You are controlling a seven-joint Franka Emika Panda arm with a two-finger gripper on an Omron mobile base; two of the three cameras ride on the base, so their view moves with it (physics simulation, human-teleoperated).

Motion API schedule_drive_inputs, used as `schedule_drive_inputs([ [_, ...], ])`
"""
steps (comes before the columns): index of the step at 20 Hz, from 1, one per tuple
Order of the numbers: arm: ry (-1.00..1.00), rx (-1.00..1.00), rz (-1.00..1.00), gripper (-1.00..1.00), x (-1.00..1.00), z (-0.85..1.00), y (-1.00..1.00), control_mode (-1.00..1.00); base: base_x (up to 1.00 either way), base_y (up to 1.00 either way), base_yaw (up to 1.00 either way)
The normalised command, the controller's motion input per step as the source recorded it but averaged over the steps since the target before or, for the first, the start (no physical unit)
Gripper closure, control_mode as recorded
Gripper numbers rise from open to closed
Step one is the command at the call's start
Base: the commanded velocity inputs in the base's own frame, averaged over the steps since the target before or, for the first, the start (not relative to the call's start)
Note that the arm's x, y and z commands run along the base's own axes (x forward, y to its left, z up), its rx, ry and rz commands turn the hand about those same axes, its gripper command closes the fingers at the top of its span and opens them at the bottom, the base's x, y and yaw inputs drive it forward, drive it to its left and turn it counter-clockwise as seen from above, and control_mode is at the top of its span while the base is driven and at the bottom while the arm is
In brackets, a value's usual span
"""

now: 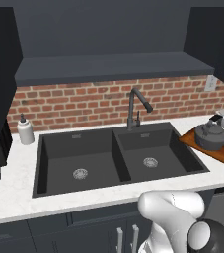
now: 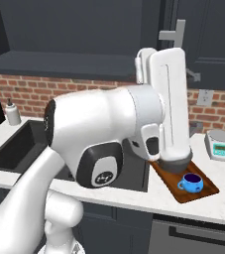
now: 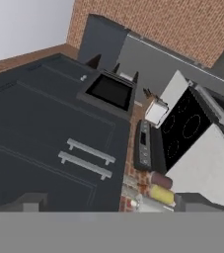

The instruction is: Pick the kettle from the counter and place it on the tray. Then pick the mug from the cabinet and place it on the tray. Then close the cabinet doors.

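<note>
The kettle (image 1: 211, 136) and mug (image 2: 191, 182) both sit on the tray (image 2: 209, 189) on the bench (image 1: 15, 190). Closing the cabinet doors (image 2: 214, 34) remains, so the open, empty jaws must reach a door to push it.

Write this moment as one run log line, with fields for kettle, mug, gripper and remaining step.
kettle: on tray | mug: on tray | gripper: open, holds nothing | remaining: close cabinet doors
</note>
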Motion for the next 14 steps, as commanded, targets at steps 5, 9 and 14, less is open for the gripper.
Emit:
schedule_drive_inputs([
  [5,0.02,0.12,0.13,-1.0,0.58,-0.15,-0.05,-1.0,0.0,0.0,0.0],
  [9,0.0,0.03,0.16,-1.0,0.43,-0.19,0.04,-1.0,0.0,0.0,0.0],
  [14,0.0,0.0,0.16,-1.0,0.45,-0.12,0.3,-1.0,0.0,0.0,0.0],
])
